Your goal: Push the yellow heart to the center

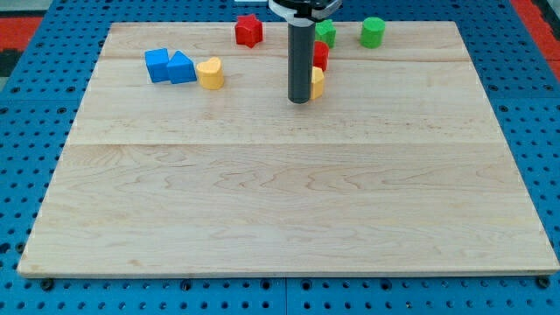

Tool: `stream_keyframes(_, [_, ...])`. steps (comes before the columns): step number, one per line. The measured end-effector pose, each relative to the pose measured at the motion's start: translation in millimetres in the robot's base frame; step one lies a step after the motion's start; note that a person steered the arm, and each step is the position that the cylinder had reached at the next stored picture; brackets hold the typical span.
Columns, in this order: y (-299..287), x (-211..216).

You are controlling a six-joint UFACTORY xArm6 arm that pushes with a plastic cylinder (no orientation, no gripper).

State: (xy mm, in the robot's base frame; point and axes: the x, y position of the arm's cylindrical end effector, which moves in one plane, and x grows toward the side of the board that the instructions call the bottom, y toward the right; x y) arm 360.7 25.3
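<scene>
A yellow heart-like block [210, 73] lies at the upper left of the wooden board [289, 201], just right of the blue blocks. My tip [300, 100] rests on the board near the top centre, well to the right of that yellow block. A second yellow block [318, 82] shows partly from behind the rod, touching its right side; its shape cannot be made out.
Two blue blocks [170, 66] sit side by side at the upper left. A red star-like block [248, 30] lies at the top edge. A red block [321, 55] and a green block [326, 33] are partly hidden behind the rod. A green cylinder [373, 31] stands at the upper right.
</scene>
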Motion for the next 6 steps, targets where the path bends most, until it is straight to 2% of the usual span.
stream_keyframes(1, [-92,8])
stream_keyframes(2, [-188,-23])
stream_keyframes(3, [-181,-48])
stream_keyframes(4, [-138,-68])
stream_keyframes(6, [-113,9])
